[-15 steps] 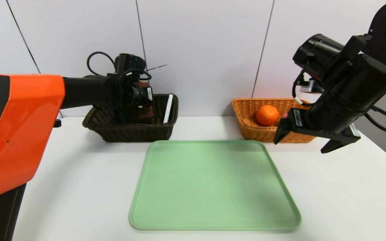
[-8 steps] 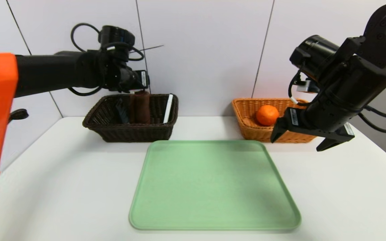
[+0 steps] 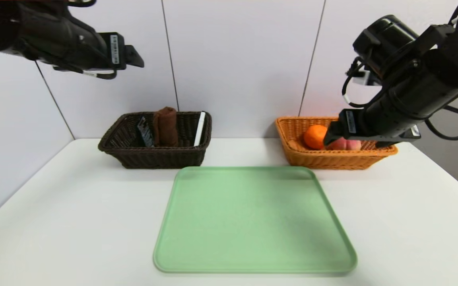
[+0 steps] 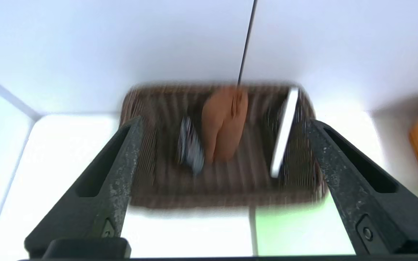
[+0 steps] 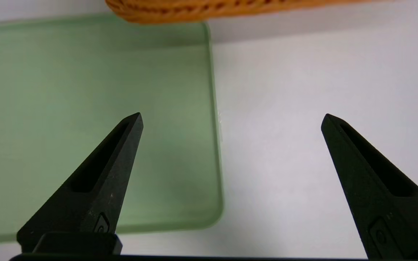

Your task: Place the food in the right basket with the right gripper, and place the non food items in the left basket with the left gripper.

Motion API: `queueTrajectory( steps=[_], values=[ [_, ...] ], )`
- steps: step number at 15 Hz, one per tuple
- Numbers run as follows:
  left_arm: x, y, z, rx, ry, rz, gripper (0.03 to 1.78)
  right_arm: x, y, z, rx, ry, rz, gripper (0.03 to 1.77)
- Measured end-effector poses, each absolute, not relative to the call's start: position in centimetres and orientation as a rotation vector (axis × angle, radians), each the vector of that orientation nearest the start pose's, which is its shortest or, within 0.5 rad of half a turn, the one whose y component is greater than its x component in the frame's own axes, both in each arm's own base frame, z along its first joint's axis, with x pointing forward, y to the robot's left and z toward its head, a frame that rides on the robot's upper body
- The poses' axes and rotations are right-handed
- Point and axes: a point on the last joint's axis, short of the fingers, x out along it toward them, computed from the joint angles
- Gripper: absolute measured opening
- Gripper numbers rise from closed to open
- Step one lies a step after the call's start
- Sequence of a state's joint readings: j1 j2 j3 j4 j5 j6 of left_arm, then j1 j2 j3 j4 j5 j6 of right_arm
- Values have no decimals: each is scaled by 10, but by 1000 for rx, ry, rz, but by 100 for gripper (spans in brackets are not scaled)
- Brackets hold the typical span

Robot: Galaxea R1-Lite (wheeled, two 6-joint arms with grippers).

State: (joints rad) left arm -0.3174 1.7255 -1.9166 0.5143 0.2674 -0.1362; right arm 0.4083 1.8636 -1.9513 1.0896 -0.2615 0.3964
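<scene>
The dark brown left basket holds a rolled brown cloth, a dark flat item and a white flat item; all three show again, blurred, in the left wrist view, with the cloth in the middle. My left gripper hangs high above and to the left of that basket, open and empty. The orange right basket holds an orange and a pink peach. My right gripper is open and empty, raised just in front of the orange basket.
A green tray with nothing on it lies in the middle of the white table. In the right wrist view its corner shows between the fingers and the orange basket's rim at the top edge. A white wall stands right behind both baskets.
My left gripper opened, left the brown cloth standing in the dark basket, and rose up and to the left. The right arm lifted a little in front of the orange basket.
</scene>
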Motion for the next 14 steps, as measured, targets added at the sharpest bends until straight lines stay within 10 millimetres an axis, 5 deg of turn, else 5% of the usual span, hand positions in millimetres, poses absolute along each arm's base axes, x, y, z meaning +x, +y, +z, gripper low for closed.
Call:
queueTrajectory(
  steps=[3,9,14],
  values=[
    [232,-68,368,-28,401,-21,163,284,120,311,-26,793,17,170],
    [130,-26,329,-4,454,40,167,252,117,342,-139,667,125,170],
    [65,-1,305,-39,396,181,168,203,82,356,-5,625,39,170]
  ],
)
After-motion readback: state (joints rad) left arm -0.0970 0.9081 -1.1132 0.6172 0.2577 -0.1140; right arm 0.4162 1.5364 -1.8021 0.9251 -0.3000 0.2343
